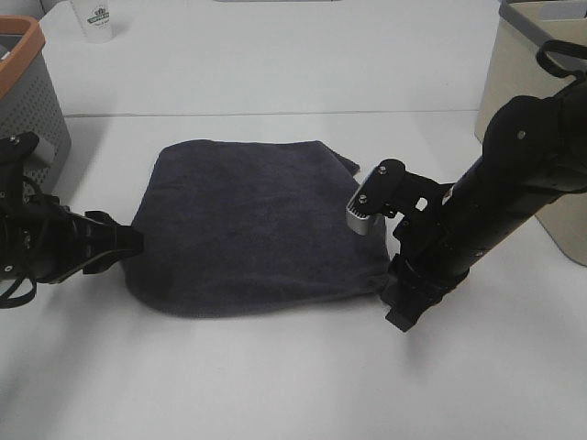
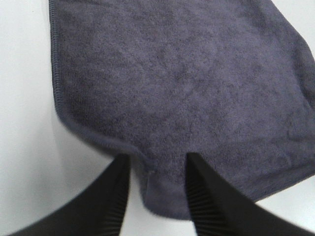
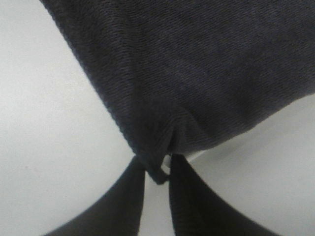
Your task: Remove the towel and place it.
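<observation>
The towel [image 1: 252, 225], dark charcoal and soft, lies spread on the white table [image 1: 275, 385] in the middle of the exterior view. My left gripper [image 1: 138, 243] is at its left edge. In the left wrist view the fingers [image 2: 118, 196] sit on either side of a bunched flap of the towel [image 2: 172, 88] and grip it. My right gripper [image 1: 393, 298] is at the towel's front right corner. In the right wrist view the gripper [image 3: 157, 169] is pinched shut on the stitched corner of the towel [image 3: 197, 73].
A grey perforated basket with an orange rim [image 1: 27, 92] stands at the back left. A beige bin [image 1: 532, 82] stands at the back right, behind the right arm. A white cup [image 1: 94, 20] is at the far back left.
</observation>
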Controlling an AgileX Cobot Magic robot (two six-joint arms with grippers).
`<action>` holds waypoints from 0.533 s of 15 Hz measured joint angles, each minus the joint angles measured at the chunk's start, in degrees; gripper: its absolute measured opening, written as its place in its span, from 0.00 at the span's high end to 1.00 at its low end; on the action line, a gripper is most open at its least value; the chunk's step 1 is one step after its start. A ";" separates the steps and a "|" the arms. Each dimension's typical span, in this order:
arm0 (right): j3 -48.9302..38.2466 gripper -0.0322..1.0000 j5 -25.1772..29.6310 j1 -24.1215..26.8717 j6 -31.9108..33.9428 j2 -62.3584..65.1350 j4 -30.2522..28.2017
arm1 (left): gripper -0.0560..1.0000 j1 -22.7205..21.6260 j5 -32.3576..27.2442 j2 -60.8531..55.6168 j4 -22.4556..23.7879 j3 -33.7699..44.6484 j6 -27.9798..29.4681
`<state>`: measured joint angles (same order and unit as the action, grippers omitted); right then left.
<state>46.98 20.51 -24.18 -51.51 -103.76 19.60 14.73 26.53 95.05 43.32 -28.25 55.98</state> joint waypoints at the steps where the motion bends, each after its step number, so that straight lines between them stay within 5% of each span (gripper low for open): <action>1: 0.00 0.59 0.46 0.00 0.00 0.00 0.00 | 0.38 0.00 0.00 0.00 0.29 0.00 0.52; 4: 0.00 0.31 3.04 0.00 0.00 0.86 0.06 | 0.16 0.00 0.00 0.00 0.34 0.00 1.38; 8: 0.00 0.28 2.98 0.00 2.01 7.96 -2.01 | 0.14 0.00 -0.40 -1.60 1.32 -1.55 4.93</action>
<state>46.98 23.49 -24.18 -49.50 -95.80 17.59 14.73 26.13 93.45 44.63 -29.79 60.91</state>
